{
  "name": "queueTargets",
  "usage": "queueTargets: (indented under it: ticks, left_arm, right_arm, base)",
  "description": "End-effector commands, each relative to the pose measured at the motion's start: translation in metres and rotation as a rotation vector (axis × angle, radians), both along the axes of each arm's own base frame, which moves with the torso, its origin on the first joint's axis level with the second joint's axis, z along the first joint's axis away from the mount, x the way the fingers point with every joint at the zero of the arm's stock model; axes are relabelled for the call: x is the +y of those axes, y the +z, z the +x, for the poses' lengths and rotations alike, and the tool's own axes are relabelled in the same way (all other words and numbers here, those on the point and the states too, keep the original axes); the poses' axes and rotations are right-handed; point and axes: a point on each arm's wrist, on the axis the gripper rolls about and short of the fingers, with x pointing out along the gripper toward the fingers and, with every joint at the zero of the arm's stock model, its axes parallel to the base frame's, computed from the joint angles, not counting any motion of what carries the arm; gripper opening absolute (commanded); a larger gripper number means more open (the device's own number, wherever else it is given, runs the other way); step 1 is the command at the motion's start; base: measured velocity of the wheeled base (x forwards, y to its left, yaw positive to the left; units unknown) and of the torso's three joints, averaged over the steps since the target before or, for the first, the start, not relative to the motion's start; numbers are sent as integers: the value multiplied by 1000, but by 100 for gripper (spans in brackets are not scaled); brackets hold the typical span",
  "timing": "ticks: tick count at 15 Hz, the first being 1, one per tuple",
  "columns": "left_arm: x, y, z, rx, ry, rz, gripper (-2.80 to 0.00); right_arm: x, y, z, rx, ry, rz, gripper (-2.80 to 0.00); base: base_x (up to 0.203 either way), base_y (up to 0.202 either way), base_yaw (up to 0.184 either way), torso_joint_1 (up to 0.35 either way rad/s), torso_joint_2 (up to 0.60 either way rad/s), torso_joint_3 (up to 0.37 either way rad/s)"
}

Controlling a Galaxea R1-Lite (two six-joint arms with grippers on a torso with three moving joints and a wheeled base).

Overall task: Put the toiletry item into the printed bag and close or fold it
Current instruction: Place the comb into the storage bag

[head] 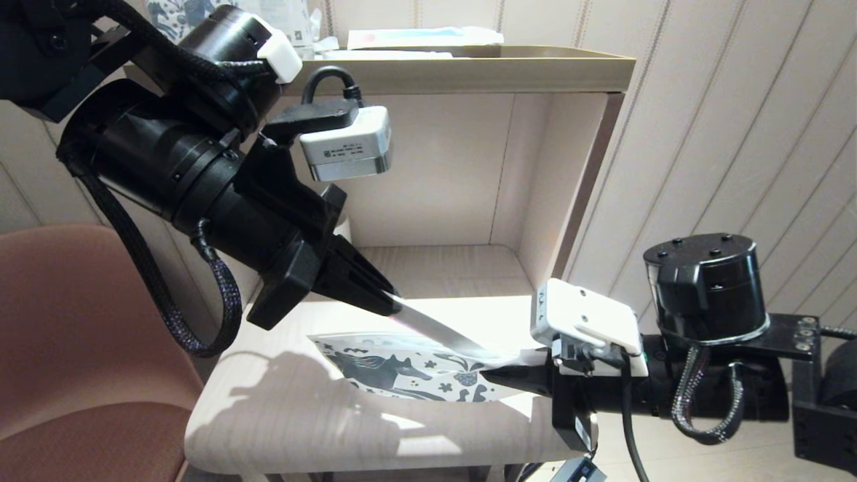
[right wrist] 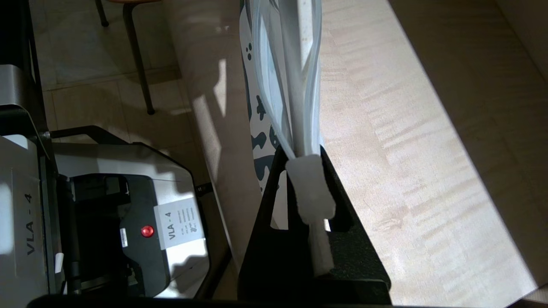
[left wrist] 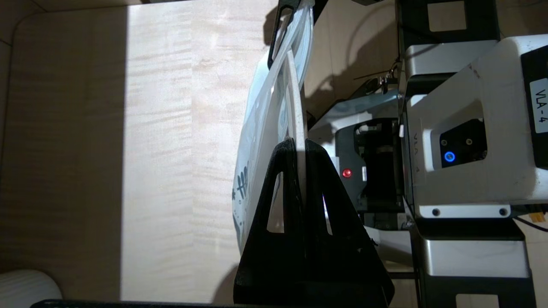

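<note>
Head view, near to far. Front edge of the light wood table (head: 281, 415) is bare, with arm shadows on it. Above it, centre frame, the printed bag (head: 408, 375) hangs off the surface, horse and flower print facing the camera, held along its top edge from the 3 o'clock side. Right gripper (head: 499, 376) at 4 o'clock of frame, pointing level toward 9 o'clock, jaws fully closed on the bag's end; the right wrist view shows the fingertips (right wrist: 299, 171) pinching the white slider tab (right wrist: 311, 194) with the bunched zip edge running away from it. Left gripper (head: 392, 304) comes in from 10 o'clock, angled down toward 4 o'clock, jaws closed tight on the toiletry item (head: 438, 331), a flat off-white packet. Packet sticks out of the tips toward 4 o'clock and its far end meets the bag's top edge near the right gripper; can't tell from here whether it is inside the mouth or lying on top. Left wrist view: packet (left wrist: 297, 111) clamped edge-on between the fingers (left wrist: 282, 188), running alongside the bag's clear edge (left wrist: 261, 128); a ribbed white mug (left wrist: 25, 284) sits at the frame corner. Farther back, the open cubby wall (head: 435, 174), then the top shelf (head: 469, 67) with flat packs (head: 422, 37) on it. Brown chair (head: 73, 335) at 8 o'clock.
</note>
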Motion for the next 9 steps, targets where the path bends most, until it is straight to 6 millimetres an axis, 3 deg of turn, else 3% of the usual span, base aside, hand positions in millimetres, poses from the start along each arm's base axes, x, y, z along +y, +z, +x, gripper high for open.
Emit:
queueTargets:
  ticks: [1, 9]
  left_arm:
    - [-3, -4, 2, 13, -10, 10, -280]
    - [-7, -7, 2, 11, -18, 21, -280]
  right_arm:
    - [0, 2, 0, -12, 8, 10, -280]
    - [1, 1, -1, -9, 11, 6, -280]
  base:
    - [0, 0, 0, 0, 0, 0]
    - [0, 0, 0, 0, 0, 0]
